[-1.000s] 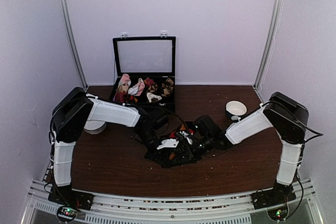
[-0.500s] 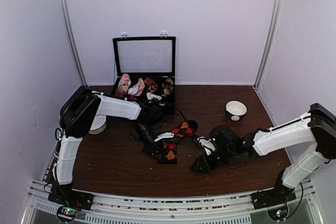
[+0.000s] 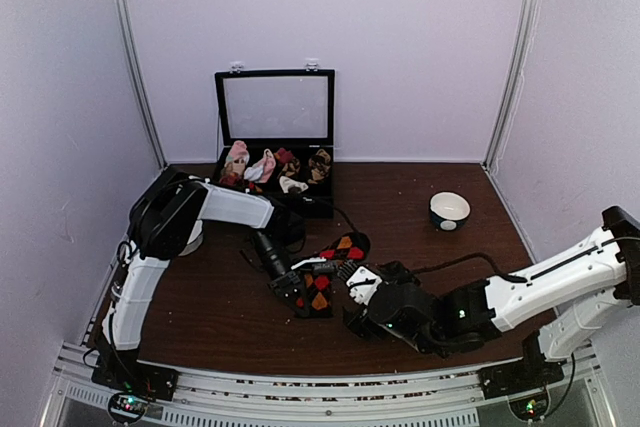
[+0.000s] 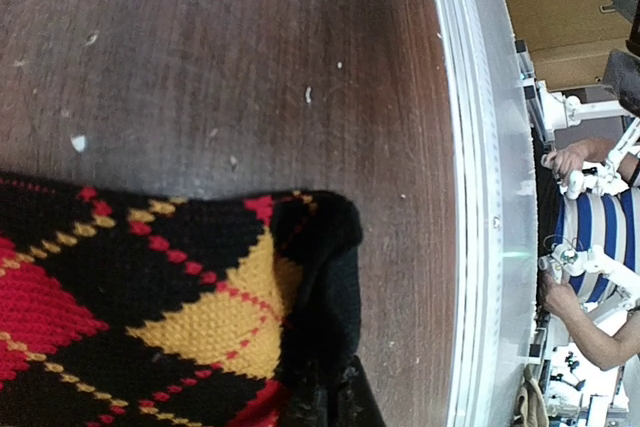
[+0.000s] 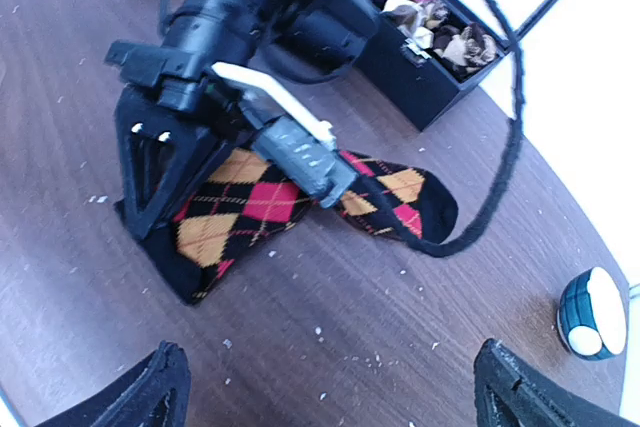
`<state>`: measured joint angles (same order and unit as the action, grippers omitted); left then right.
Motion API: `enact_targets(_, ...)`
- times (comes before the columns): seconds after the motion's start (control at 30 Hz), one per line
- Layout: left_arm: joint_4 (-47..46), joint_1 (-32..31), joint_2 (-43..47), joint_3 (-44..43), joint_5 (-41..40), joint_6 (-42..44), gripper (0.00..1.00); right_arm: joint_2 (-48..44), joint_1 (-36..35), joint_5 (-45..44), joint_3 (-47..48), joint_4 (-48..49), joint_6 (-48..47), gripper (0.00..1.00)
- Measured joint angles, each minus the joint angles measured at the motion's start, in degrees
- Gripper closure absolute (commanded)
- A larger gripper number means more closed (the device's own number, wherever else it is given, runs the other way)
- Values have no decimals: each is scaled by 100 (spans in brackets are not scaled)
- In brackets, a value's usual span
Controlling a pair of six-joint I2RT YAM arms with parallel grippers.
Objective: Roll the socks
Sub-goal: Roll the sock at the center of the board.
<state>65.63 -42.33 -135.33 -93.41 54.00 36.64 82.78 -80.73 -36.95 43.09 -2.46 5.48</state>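
Black argyle socks point(image 5: 250, 202) | left hand point(image 5: 152, 222) pinching near edge | right hand point(image 5: 335, 395) spread, raised above table point(image 5: 330, 332)

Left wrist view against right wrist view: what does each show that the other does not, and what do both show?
Only the left wrist view shows the metal rail and a person in stripes beyond it. Only the right wrist view shows the black case and the bowl. Both show the argyle sock on the wooden table.
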Motion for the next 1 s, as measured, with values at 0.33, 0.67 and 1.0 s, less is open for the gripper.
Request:
enact_targets(0.33, -26, 26, 0, 13, -4, -328, 100, 627, 2, 1268, -273, 1329, -1325, 51)
enact_targets(0.67, -11, 94, -22, 13, 15, -422, 100, 1506, 505, 2977, 144, 1860, -2057, 60)
enact_targets(1.0, 107, 140, -109, -20, 140, -302, 100, 2050, 1040, 3705, 507, 1864, -2518, 65)
